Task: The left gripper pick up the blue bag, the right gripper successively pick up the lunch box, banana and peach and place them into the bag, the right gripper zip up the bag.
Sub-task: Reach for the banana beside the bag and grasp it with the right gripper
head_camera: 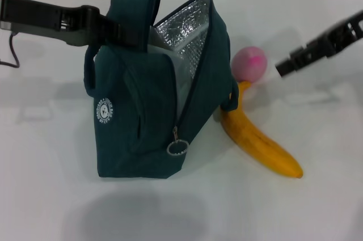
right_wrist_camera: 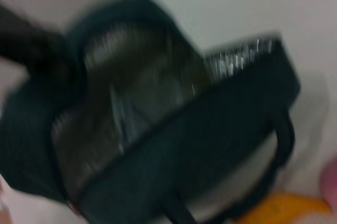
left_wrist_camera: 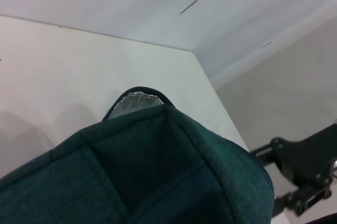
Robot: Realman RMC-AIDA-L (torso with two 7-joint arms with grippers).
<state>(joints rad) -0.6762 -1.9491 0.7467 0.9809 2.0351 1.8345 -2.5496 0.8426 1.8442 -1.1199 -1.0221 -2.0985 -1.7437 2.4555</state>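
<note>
With the left gripper (head_camera: 116, 30) clenched on the top edge of the blue bag (head_camera: 144, 110), which stood open on the surface, the right gripper (head_camera: 282, 67), jaws open, seemed due for the banana (head_camera: 261, 142) beside the peach (head_camera: 249, 63).

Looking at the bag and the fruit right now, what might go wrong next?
The left gripper holds the blue bag by its top edge only, so the opening could sag or tip. The banana lies against the bag's side with the peach right beside it; reaching for either, the right gripper might nudge the other, and the peach may roll away.
</note>
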